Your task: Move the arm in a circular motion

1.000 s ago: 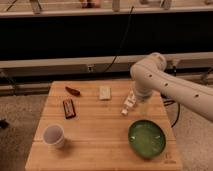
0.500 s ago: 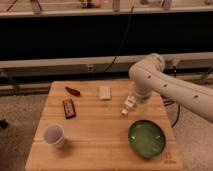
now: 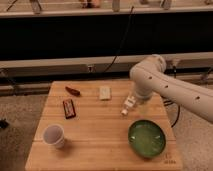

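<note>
The large glossy white arm (image 3: 165,85) comes in from the right edge and bends at a rounded elbow (image 3: 148,70) above the back right of the wooden table (image 3: 95,150). Its gripper (image 3: 128,106) hangs down from the elbow. It is well above the tabletop, between the beige packet (image 3: 104,93) and the green bowl (image 3: 146,138). It holds nothing that I can see.
A white cup (image 3: 53,136) stands at the front left. A dark snack bar (image 3: 69,108) and a red chili pepper (image 3: 73,91) lie at the left back. Cables hang behind the table, in front of a dark wall and rail.
The arm has shifted only slightly; the gripper stays over the same right-middle part of the table. The objects have not moved.
</note>
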`<state>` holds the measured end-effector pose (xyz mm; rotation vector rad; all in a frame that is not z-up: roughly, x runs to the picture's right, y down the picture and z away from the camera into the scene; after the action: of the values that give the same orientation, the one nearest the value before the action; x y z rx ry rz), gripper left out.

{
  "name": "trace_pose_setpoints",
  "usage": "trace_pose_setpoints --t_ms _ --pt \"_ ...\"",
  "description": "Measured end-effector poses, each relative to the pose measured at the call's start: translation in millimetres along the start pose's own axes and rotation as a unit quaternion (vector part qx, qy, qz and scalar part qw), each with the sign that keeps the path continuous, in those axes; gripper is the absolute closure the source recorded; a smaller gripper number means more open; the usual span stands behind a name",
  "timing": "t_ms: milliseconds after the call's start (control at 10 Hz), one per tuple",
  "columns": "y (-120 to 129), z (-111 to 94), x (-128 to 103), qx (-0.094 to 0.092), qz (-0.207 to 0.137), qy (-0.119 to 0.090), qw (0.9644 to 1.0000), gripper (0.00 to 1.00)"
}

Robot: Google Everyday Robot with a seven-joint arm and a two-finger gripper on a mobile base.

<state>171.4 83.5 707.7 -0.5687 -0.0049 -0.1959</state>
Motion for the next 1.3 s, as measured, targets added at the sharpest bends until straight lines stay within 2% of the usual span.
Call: trace_pose_setpoints --t_ms 200,400,1300 --pt "4 -1 -1 0.000 0.000 -0.002 1.0000 0.20" --pt "2 -2 -12 0.000 -0.006 -0.004 1.0000 0.20" --pt "10 -4 -19 -0.002 -0.013 -0.007 0.9999 0.20"
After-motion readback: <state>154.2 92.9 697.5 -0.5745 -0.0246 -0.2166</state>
